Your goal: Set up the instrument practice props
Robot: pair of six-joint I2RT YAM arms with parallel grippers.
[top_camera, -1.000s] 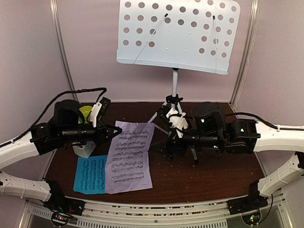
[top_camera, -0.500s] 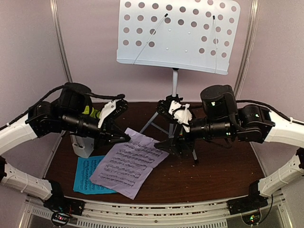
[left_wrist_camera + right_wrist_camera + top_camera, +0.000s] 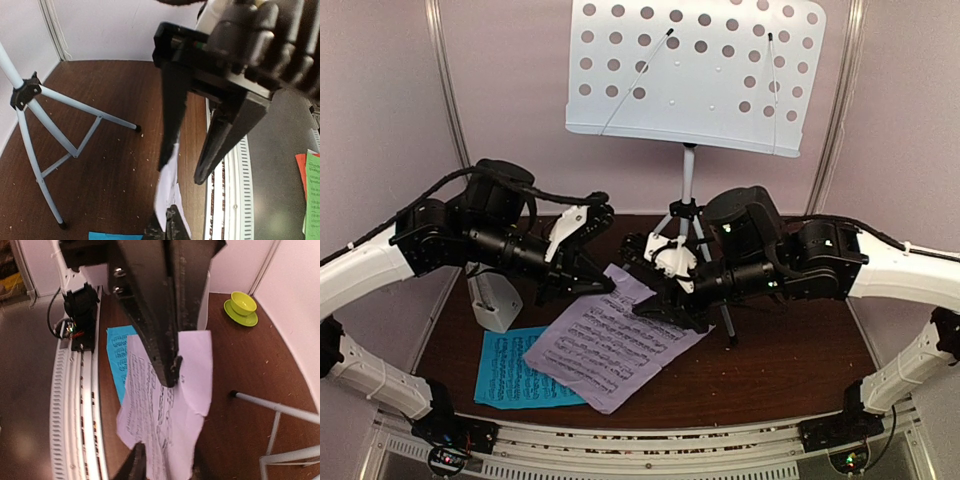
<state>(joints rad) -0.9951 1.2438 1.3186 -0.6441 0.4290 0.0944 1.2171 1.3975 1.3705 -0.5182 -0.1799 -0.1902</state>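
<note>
My left gripper (image 3: 603, 285) is shut on the top corner of the lilac sheet-music page (image 3: 610, 345) and holds that end above the table, while the page's lower end hangs over the cyan page (image 3: 510, 375). My right gripper (image 3: 650, 305) straddles the lilac page's right edge. In the left wrist view its fingers (image 3: 172, 115) still stand apart, one touching the paper. In the right wrist view the lilac page (image 3: 165, 410) runs between my right gripper (image 3: 167, 462) jaws. The white perforated music stand (image 3: 695, 75) stands behind, empty. The white metronome (image 3: 495, 302) sits at the left.
The stand's silver tripod legs (image 3: 50, 115) spread over the brown table just behind both grippers. A lime-green bowl on a saucer (image 3: 243, 305) sits in the far left corner, hidden behind my left arm in the top view. Pink walls close in the back and sides.
My left gripper has lifted the lilac page's top corner and carried it right, turning the sheet. My right arm has swung left and down onto the page's edge, its jaws narrowing.
</note>
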